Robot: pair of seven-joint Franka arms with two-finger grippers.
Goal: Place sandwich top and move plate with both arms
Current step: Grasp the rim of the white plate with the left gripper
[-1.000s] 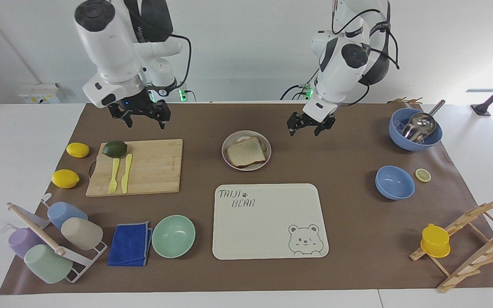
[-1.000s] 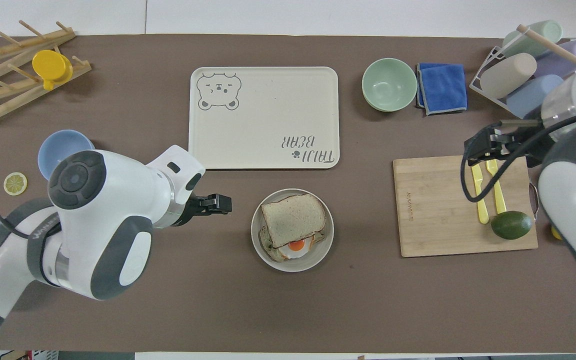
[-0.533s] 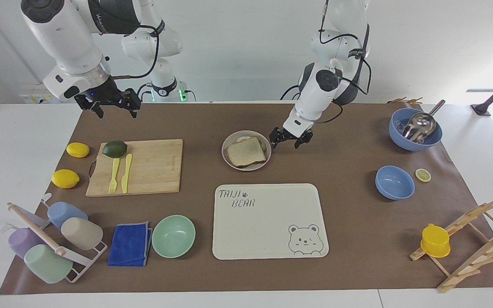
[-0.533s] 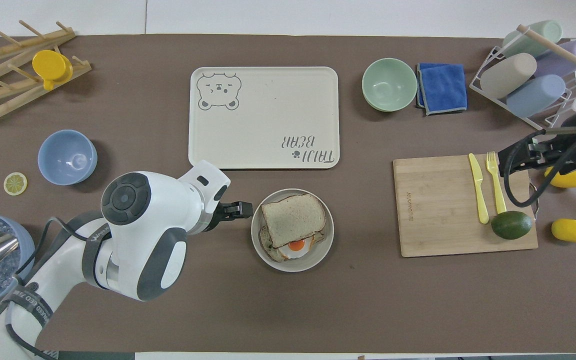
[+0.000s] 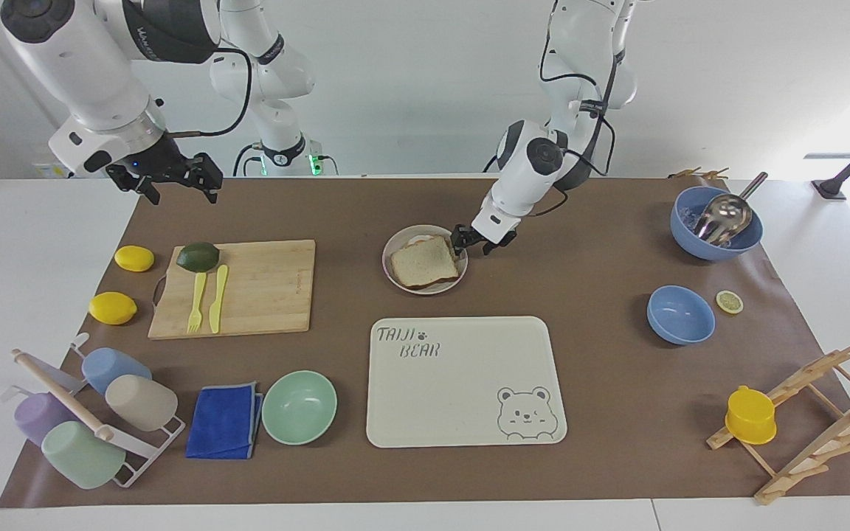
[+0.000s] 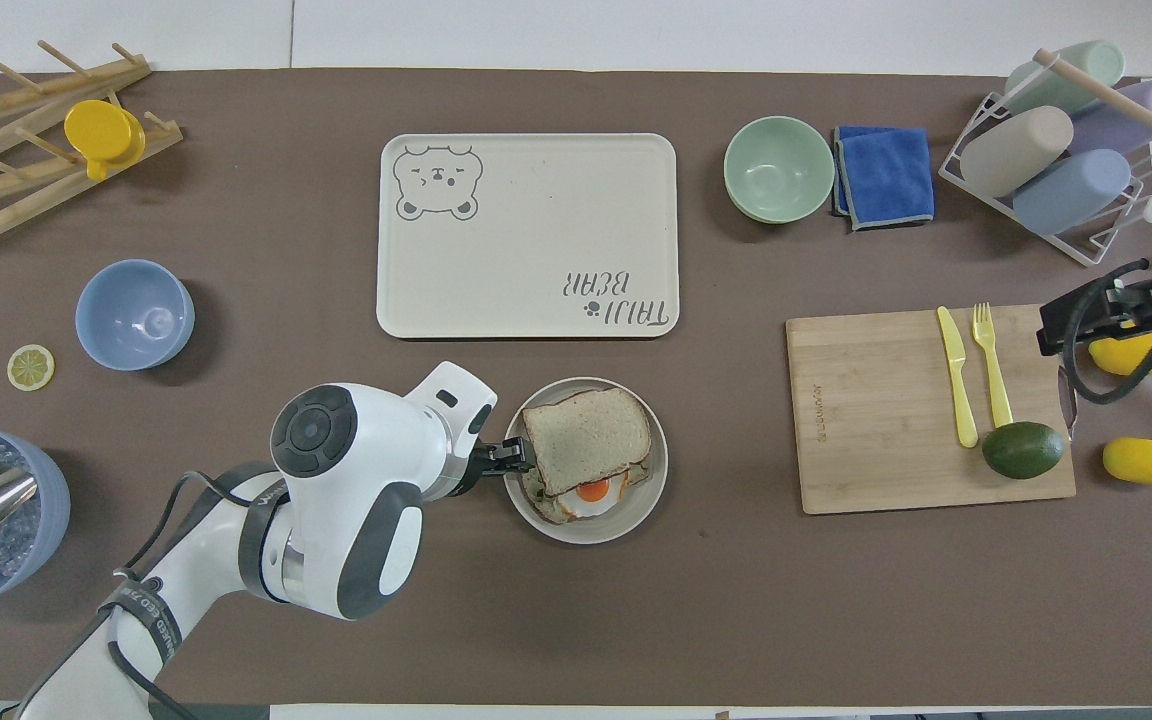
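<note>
The sandwich top (image 5: 423, 263), a plain slice of white bread, lies on the slice with the fried egg (image 6: 593, 490) in the small round plate (image 5: 425, 290). In the overhead view the top slice (image 6: 586, 437) sits a little askew on the plate (image 6: 586, 535). My left gripper (image 5: 473, 243) is low at the plate's rim on the left arm's end, open, and also shows in the overhead view (image 6: 514, 457). My right gripper (image 5: 170, 181) is open and empty, raised over the mat's corner at the right arm's end, by a lemon (image 6: 1121, 352).
The cream bear tray (image 5: 462, 383) lies farther from the robots than the plate. A cutting board (image 5: 263, 287) with avocado, fork and knife lies toward the right arm's end. A mint bowl (image 5: 299, 407), blue cloth, cup rack, blue bowls (image 5: 680, 315) and wooden rack stand around.
My left gripper has come down and moved toward the plate until it reached its rim. My right arm has lifted and swung away from the cutting board toward its end of the table.
</note>
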